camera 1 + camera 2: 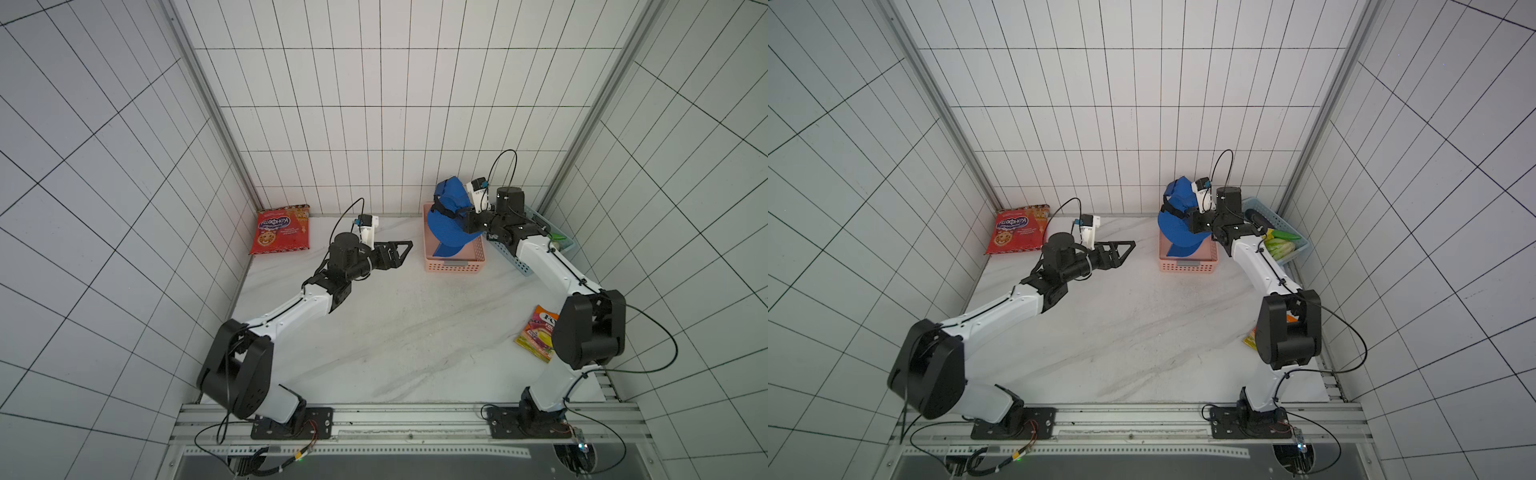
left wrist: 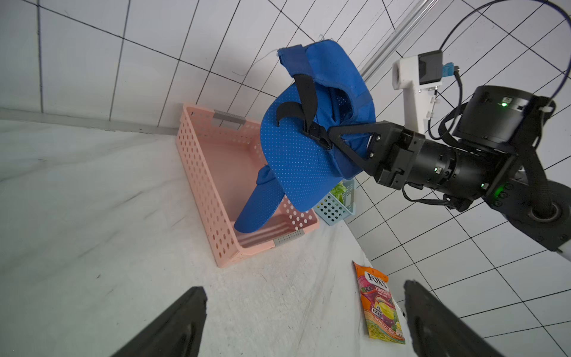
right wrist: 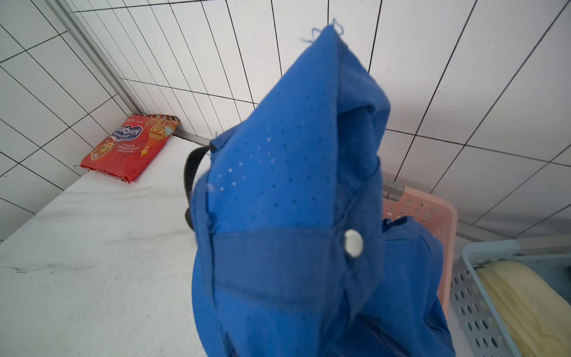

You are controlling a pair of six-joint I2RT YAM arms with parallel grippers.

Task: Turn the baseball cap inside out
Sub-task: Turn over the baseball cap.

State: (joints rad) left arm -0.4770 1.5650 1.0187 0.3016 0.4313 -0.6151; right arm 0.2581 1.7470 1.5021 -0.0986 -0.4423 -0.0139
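Two grippers are working apart: the right gripper is clamping the blue cap near its strap, holding it over the basket, while the left gripper is hovering wide open and empty above the table.

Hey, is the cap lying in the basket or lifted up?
Lifted: the right pincer grips the cap, its brim hanging down toward the basket.

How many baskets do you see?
2. The pink basket stands at the back, below the held cap. The light blue basket stands right beside it, on the robot's right. No others show.
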